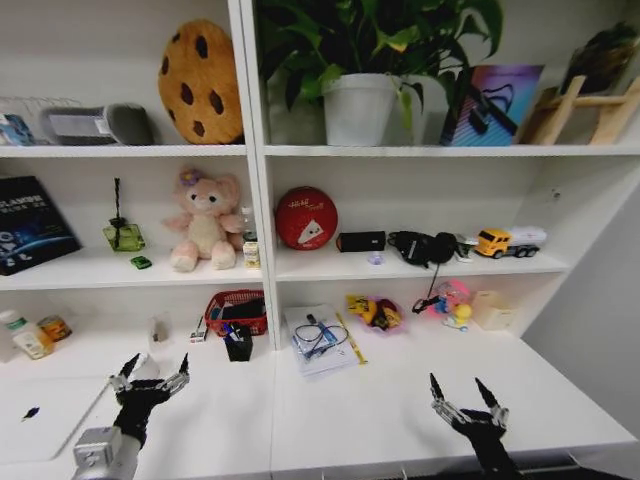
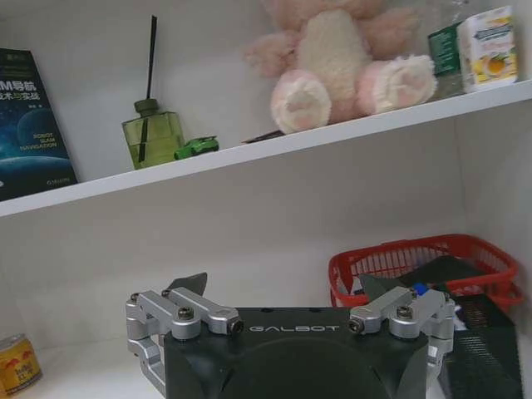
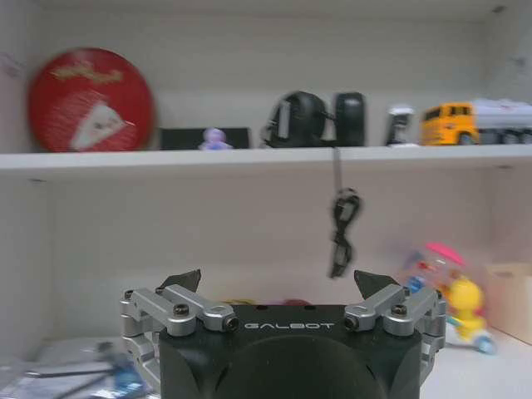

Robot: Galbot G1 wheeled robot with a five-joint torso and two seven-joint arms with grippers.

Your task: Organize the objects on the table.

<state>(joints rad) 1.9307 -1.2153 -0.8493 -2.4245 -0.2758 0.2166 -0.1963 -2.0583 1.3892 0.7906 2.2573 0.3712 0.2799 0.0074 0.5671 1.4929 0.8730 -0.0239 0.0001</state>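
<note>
The white table (image 1: 400, 400) runs below the shelves. On it lie a thin silver laptop (image 1: 40, 420) at the far left, a small clear bottle with a green label (image 1: 27, 338), a yellow snack packet (image 1: 372, 312) and a clear bag of cables (image 1: 320, 340). My left gripper (image 1: 150, 372) hovers open over the table's left part, in front of a black pen holder (image 1: 238, 343) and a red basket (image 1: 237, 310). In its wrist view the left gripper (image 2: 283, 287) holds nothing. My right gripper (image 1: 468, 392) is open over the right part, also seen as the right gripper (image 3: 278, 283), empty.
A pink and yellow toy (image 1: 455, 303) and a beige box (image 1: 490, 310) stand at the back right. Shelves above hold a pink teddy bear (image 1: 205, 220), a red tin (image 1: 306, 217), headphones (image 1: 425, 247) with a hanging cable (image 3: 341, 233), a toy truck (image 1: 510, 241) and a green diffuser (image 2: 154, 137).
</note>
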